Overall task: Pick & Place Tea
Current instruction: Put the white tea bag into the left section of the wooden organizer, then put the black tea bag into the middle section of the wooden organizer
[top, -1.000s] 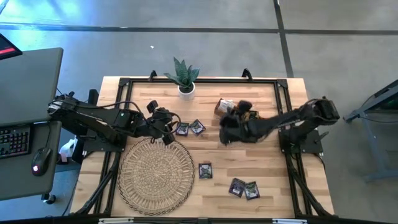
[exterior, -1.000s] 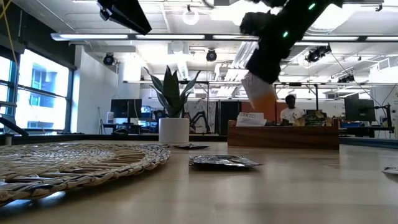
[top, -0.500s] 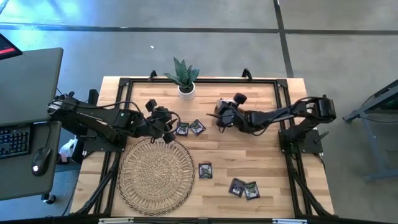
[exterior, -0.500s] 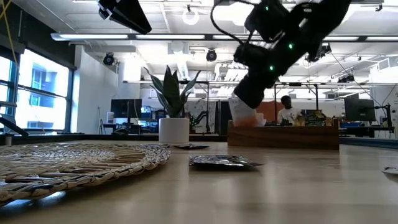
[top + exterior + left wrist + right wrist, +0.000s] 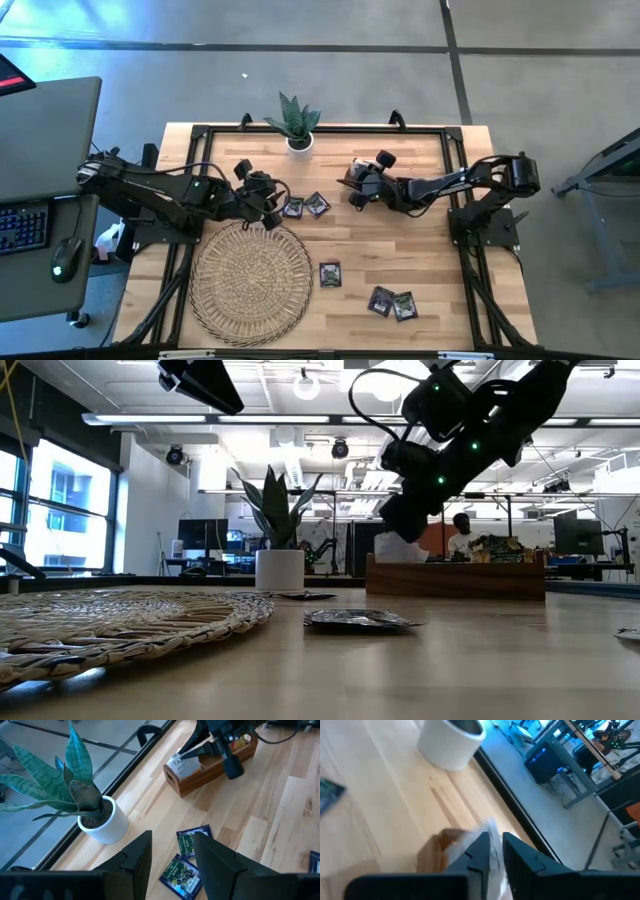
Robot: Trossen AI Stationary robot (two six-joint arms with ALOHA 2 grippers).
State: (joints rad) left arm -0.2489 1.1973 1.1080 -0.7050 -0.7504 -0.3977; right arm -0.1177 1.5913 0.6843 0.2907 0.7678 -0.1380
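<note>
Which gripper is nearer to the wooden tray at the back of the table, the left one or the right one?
The right. The right gripper is over the wooden tray, at its end nearest the potted plant. The left gripper hovers apart from it, beside two dark tea sachets.

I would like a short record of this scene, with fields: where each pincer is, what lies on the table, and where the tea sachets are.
left pincer: open, empty, at the far edge of the woven mat, near two dark sachets
right pincer: over the end of the wooden tray, fingers closely around a white sachet standing in it
loose sachets: one beside the mat, a pair near the front edge
other: potted plant at the back edge
</note>
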